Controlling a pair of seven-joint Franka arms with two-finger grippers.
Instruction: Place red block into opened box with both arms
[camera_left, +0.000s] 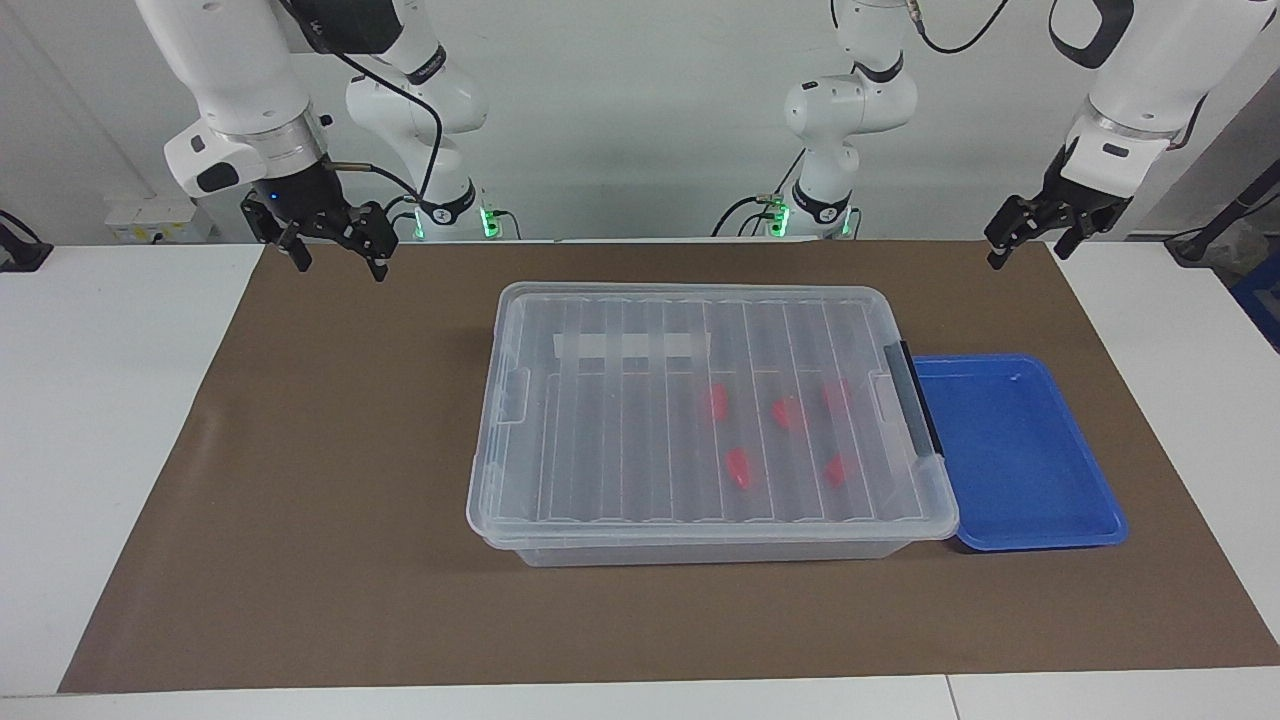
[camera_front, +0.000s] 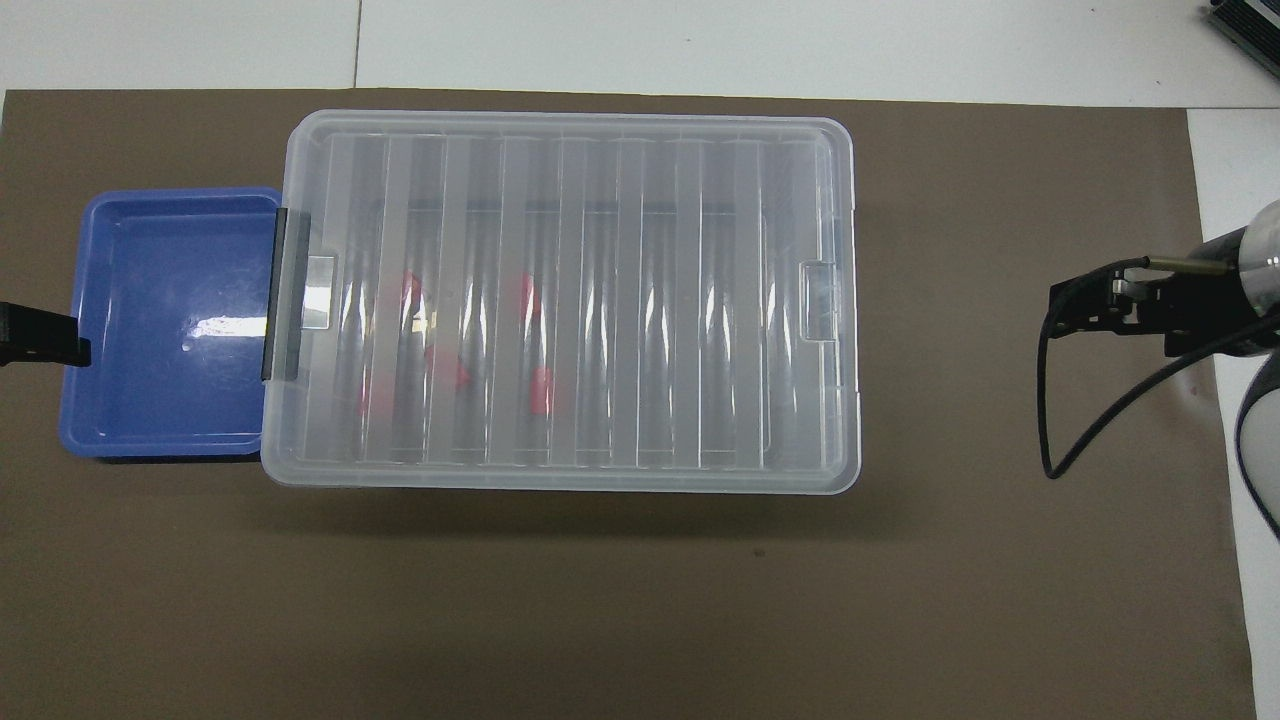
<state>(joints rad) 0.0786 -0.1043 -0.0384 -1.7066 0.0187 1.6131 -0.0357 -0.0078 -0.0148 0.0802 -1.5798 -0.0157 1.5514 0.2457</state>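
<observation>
A clear box (camera_left: 700, 420) sits on a brown mat (camera_left: 300, 480), its ribbed lid (camera_front: 570, 300) closed. Five red blocks (camera_left: 738, 468) show only as blurred shapes through the lid, toward the end that touches a blue tray (camera_left: 1010, 450). The right gripper (camera_left: 330, 250) and left gripper (camera_left: 1035, 235) hang open and empty over the mat's corners; overhead, both are cut off at the edges.
</observation>
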